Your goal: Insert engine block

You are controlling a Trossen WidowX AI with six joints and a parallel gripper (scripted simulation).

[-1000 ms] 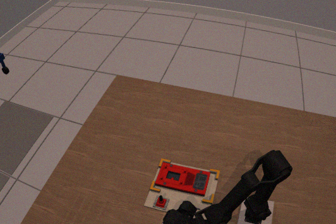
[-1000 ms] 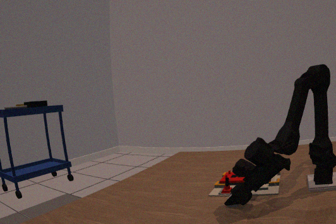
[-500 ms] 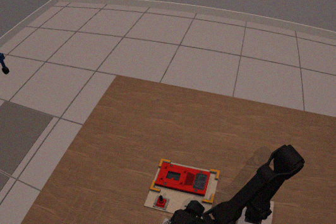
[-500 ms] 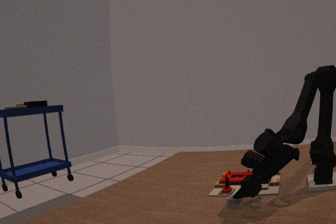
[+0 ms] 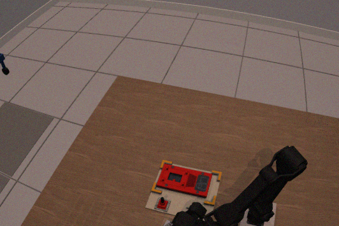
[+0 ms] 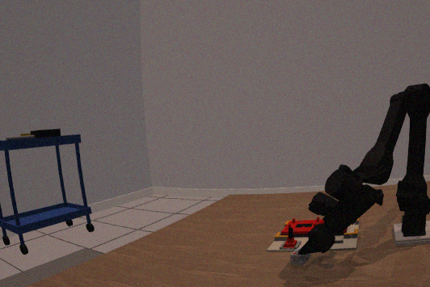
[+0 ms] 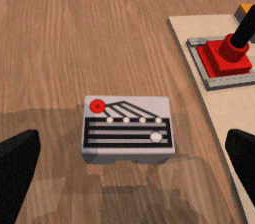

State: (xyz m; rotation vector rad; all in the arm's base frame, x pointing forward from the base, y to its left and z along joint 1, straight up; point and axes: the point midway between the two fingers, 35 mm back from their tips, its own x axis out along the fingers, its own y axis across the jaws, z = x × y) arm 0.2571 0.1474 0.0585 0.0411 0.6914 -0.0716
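Currently, the end effector (image 7: 136, 138) stands almost fully open with nothing in its hold, its black fingertips at the lower left and lower right of the wrist view. Between them in that view, apart from both, the engine block (image 7: 128, 127) (image 6: 300, 258) sits on the bench (image 7: 62, 60) (image 6: 182, 250) (image 5: 134, 133), just beside the pale board (image 7: 232, 112) (image 5: 150, 204) (image 6: 279, 246). Its light grey top carries black stripes, white dots and a red disc near the upper left corner.

On the board, toward the bottom of the top view, lies the red car body (image 5: 182, 188) (image 6: 288, 230), framed by orange corner pieces; its opening (image 5: 174, 177) has no block in it. A red piece with a black upright knob (image 7: 229, 57) (image 5: 162, 204) (image 6: 290, 243) stands on the board, at the upper right of the wrist view. A blue cart (image 6: 40, 141) is at the left of the exterior view.
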